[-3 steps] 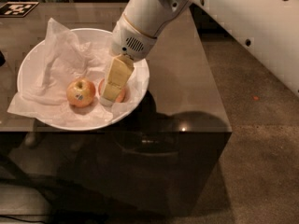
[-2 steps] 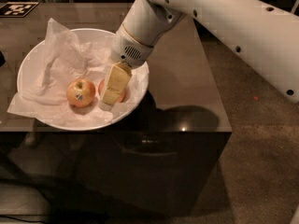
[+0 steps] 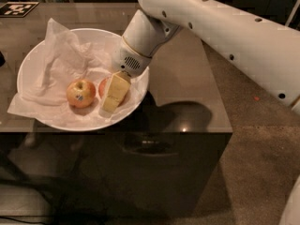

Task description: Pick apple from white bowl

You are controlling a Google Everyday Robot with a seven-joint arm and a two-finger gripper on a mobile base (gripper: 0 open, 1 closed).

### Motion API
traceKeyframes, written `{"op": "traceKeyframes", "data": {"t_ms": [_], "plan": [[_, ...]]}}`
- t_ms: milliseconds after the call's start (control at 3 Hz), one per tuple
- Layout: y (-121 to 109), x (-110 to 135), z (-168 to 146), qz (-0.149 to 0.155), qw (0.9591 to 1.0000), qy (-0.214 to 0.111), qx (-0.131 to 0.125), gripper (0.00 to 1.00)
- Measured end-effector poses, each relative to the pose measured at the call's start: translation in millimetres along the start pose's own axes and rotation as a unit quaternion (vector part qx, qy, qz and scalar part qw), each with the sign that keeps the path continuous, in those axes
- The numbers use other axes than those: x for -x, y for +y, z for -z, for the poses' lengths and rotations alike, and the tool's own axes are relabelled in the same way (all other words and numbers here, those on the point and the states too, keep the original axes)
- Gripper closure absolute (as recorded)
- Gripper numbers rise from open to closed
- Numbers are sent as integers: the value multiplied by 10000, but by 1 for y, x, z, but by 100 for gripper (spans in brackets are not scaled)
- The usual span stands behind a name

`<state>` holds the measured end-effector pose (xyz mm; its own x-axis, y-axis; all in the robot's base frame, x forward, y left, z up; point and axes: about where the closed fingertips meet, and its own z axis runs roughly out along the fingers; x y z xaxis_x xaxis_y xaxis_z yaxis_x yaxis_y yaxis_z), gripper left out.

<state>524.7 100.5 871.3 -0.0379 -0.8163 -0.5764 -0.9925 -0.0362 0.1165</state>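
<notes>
The white bowl (image 3: 93,30) sits at the left of a dark table, lined with crumpled white paper (image 3: 56,64). The yellow-orange apple (image 3: 80,93) with a dark sticker lies in the bowl's front part, uncovered. A redder apple (image 3: 103,86) lies just right of it, mostly hidden behind my gripper. My gripper (image 3: 110,105) reaches down into the bowl from the upper right, its cream tip low over the redder apple and about an apple's width right of the stickered apple.
The glossy dark table (image 3: 187,93) ends in a front edge just below the bowl and a right edge near the carpet floor (image 3: 262,144). A black-and-white marker tag (image 3: 16,8) lies at the back left. My white arm (image 3: 225,36) spans the upper right.
The gripper tip has dipped slightly lower in the bowl by the redder apple. The arm has swung further into view. Both apples have stayed in place.
</notes>
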Motion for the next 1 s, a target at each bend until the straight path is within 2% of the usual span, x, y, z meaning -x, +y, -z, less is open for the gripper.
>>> {"op": "traceKeyframes", "data": {"t_ms": [333, 667, 1000], "plan": [[13, -19, -10, -79, 9999, -56, 55, 0], [15, -19, -11, -46, 10000, -66, 41, 0], [15, -19, -11, -46, 10000, -65, 41, 10]]}}
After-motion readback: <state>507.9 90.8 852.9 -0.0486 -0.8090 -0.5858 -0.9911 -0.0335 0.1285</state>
